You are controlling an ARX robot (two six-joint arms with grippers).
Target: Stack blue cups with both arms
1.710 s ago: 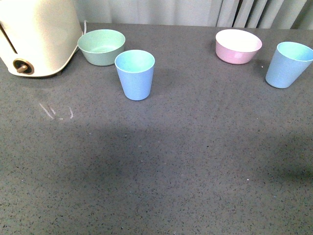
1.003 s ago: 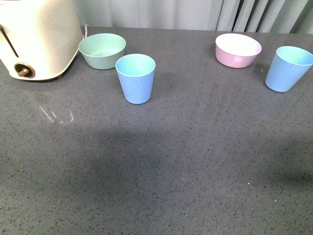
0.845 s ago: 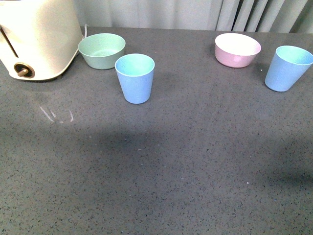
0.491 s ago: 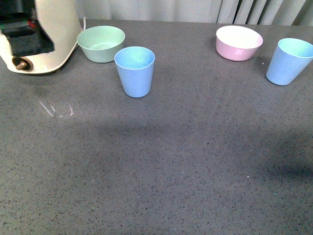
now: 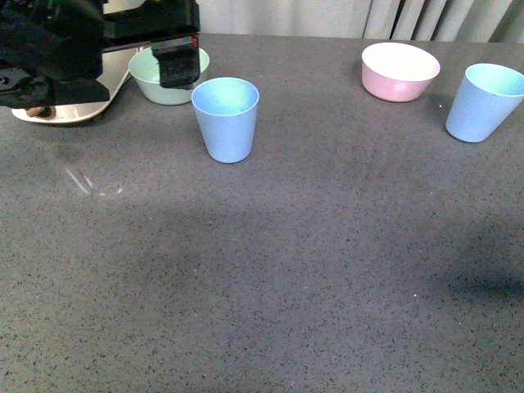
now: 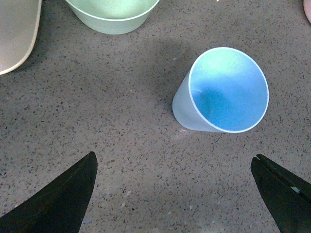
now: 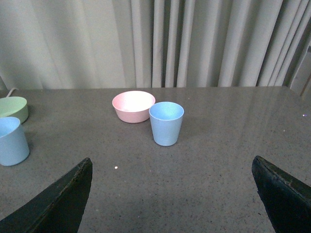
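1. Desk (image 5: 286, 286), dark grey and speckled, carries everything. The cream appliance (image 5: 70, 110) at its far left is mostly hidden by the left arm (image 5: 57, 41).
2. Bowls: the mint-green bowl (image 5: 146, 82) sits just behind the left blue cup (image 5: 225, 123), and the pink bowl (image 5: 399, 72) is near the right blue cup (image 5: 483, 102).
3. Spread wide and empty, the left pincer (image 6: 173, 156) has the left blue cup just ahead of its tips, untouched. The right pincer (image 7: 171, 159) also gapes, well short of the right blue cup.
4. Both cups stand upright, mouths up, long axes vertical.
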